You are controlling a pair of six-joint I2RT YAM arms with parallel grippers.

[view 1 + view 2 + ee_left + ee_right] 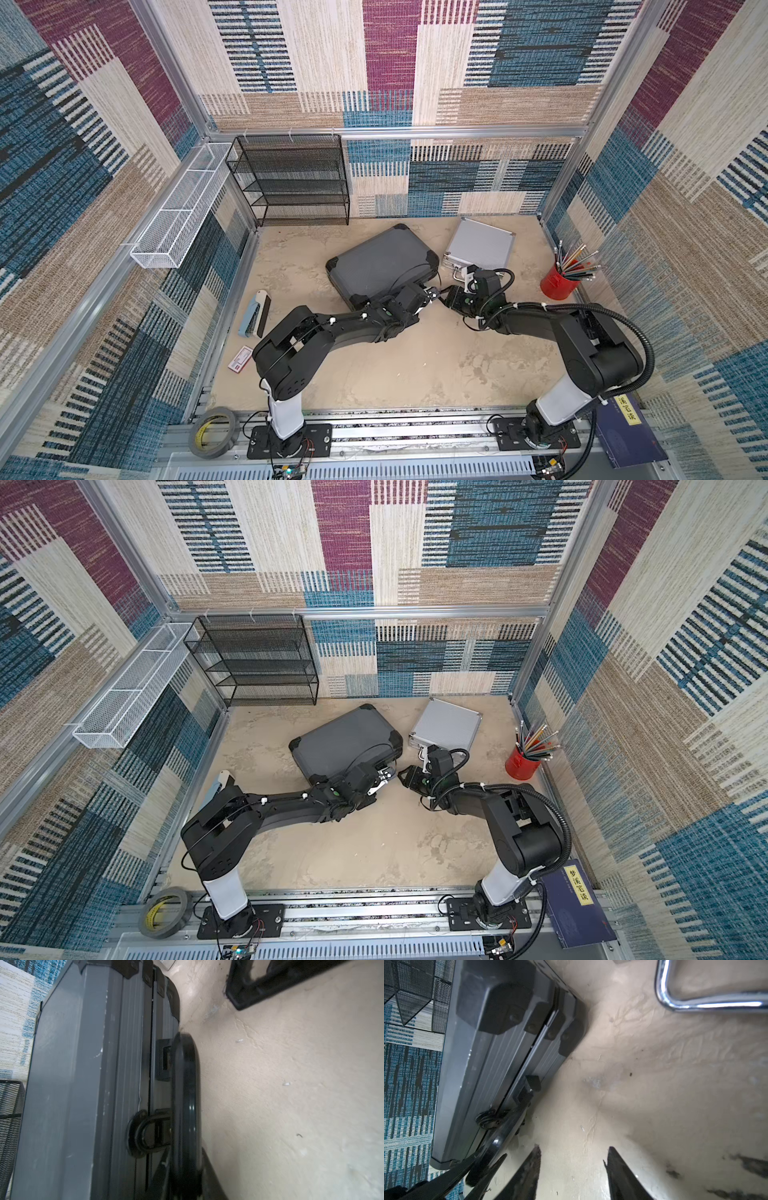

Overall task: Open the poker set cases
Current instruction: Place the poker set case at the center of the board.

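The large dark grey poker set case [382, 262] [345, 739] lies closed in the middle of the table. The smaller ribbed silver case [480, 243] [446, 723] lies closed to its right. My left gripper [432, 296] [185, 1167] is shut on the grey case's black handle [185, 1095], at the case's front right edge. A black latch [164, 1059] sits beside the handle on the lid seam. My right gripper [446, 293] [574, 1151] stands open over bare table just right of that handle, with nothing between its fingers. The silver case's chrome handle [695, 1004] lies beyond it.
A black wire-mesh rack [291, 178] stands at the back left, and a white wire basket [183, 203] hangs on the left wall. A red cup of pencils [559, 282] stands at the right. A stapler [253, 313], a card [240, 358] and a tape roll [214, 432] lie front left.
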